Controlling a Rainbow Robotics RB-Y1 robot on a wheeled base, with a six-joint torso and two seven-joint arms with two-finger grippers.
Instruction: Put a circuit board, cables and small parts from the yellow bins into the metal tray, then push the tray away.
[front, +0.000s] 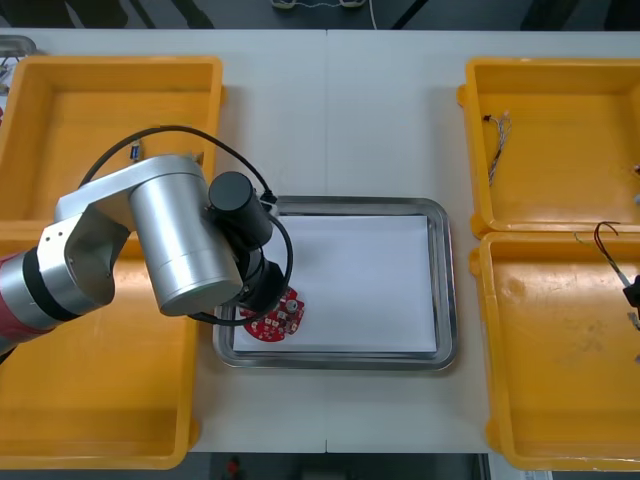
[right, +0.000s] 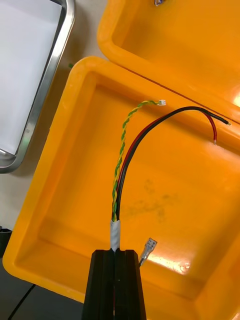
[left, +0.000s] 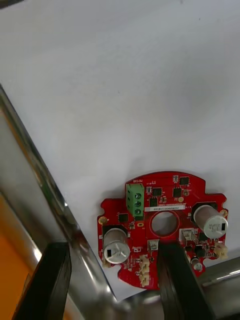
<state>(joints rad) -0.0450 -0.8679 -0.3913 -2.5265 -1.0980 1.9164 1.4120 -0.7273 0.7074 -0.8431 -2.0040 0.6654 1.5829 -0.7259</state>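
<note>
From above, the left arm (front: 160, 235) reaches in from the left, elbow bent, across the near left bin (front: 100, 400). Its silver wrist points down at the near left corner of the metal tray (front: 440, 290). The round red circuit board (front: 280, 320) lies flat there on the white liner, half under the wrist. At the right edge a cable bundle (front: 605, 240) loops above the near right bin (front: 550, 360).

At the right wrist, the right gripper (right: 116, 252) has its fingers pinched together on the taped end of that bundle. The cables run straight out from the fingertips, lengthwise over the bin floor. Then they fan out: a green-and-yellow twisted pair with a white plug, and a black and a red lead curving aside. A small metal terminal (right: 148, 248) sits just beside the fingers.

At the left wrist, the left gripper (left: 111, 247) stands spread and is holding nothing. One finger is over the tray's rim and the other is at the board's near edge; whether that one touches, I cannot tell. The board's green terminal block faces away from the fingers, between two silver cans. Its white label strip carries print too small to read.
</note>
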